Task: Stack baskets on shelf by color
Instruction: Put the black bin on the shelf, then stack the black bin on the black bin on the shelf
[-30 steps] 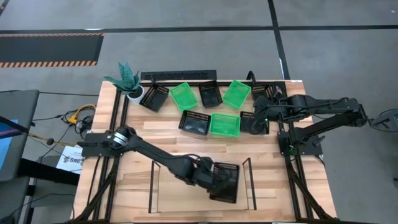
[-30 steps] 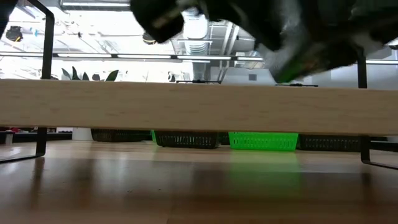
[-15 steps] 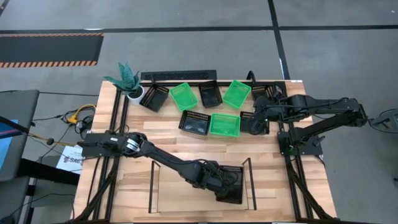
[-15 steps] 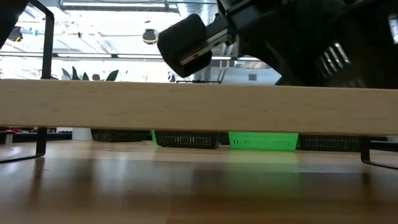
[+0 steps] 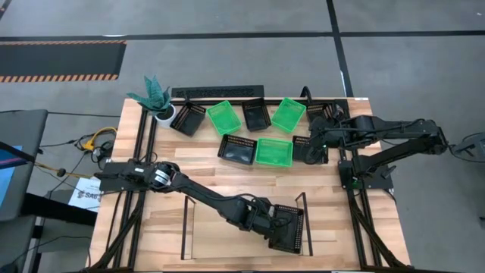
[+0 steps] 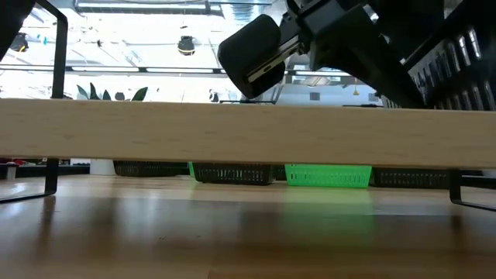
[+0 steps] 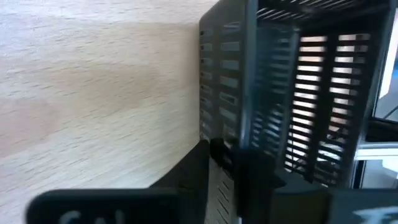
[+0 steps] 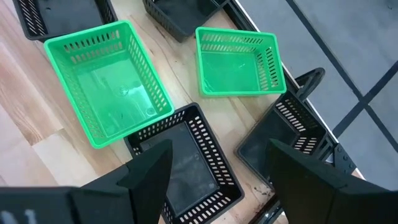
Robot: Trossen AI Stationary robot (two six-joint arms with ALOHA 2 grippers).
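High view: we see the left tool (image 5: 267, 222) opening around the rim of a black basket (image 5: 286, 229) at the shelf's (image 5: 227, 241) right end, close to the wire frame (image 5: 305, 224). Risk, as we judge it: the basket catching that frame and tilting on release. The right tool (image 8: 214, 186) hovers open over another black basket (image 8: 186, 165) on the surface (image 5: 197, 155). Contact between the left tool's basket and board is hidden.
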